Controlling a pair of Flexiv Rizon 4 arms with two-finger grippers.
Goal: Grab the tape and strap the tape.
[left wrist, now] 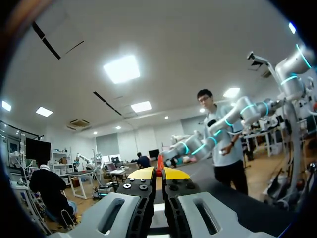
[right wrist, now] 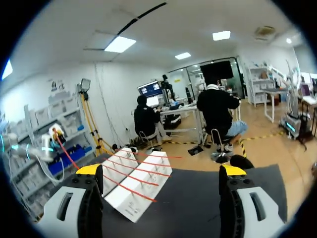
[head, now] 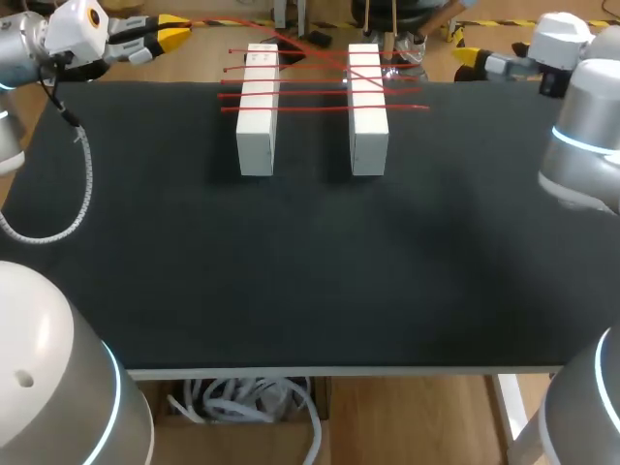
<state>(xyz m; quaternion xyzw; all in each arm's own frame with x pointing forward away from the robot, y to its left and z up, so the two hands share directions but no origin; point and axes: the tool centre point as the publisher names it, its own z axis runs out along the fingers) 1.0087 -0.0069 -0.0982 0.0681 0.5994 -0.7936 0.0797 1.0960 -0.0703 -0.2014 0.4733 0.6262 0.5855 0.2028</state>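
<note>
Black table [head: 310, 271], seen from above, with 2 arms reaching to its far corners: left arm [head: 39, 48] and right arm [head: 581, 145].

2 white blocks, the left block [head: 257, 111] and the right block [head: 368, 111], lie side by side between the 2 grippers. Their long axes run away from the robot.

The task's tape appears as thin red ties [head: 320, 94]. Several lie crosswise over both blocks, bridging the gap, with their long axes running from one gripper's side to the other's. Their free ends overhang the right block toward the right gripper.

Left gripper [head: 172, 37]: jaws pressed together, pinching 1 red tie [left wrist: 159, 167] between the yellow tips. In the right wrist view this strand [right wrist: 64, 148] slants from that gripper down toward the blocks.

Right gripper [right wrist: 161, 171]: jaws spread wide and holding nothing. The blocks and ties lie ahead of it and off toward the left finger's side, well apart from the tips.

Judgement: the 2 grippers stand about equally far from the blocks. The right one is free, so the overhanging ends are its likely target, taken across the tie's long axis.

Small marks show on the block tops; no writing is legible.
</note>
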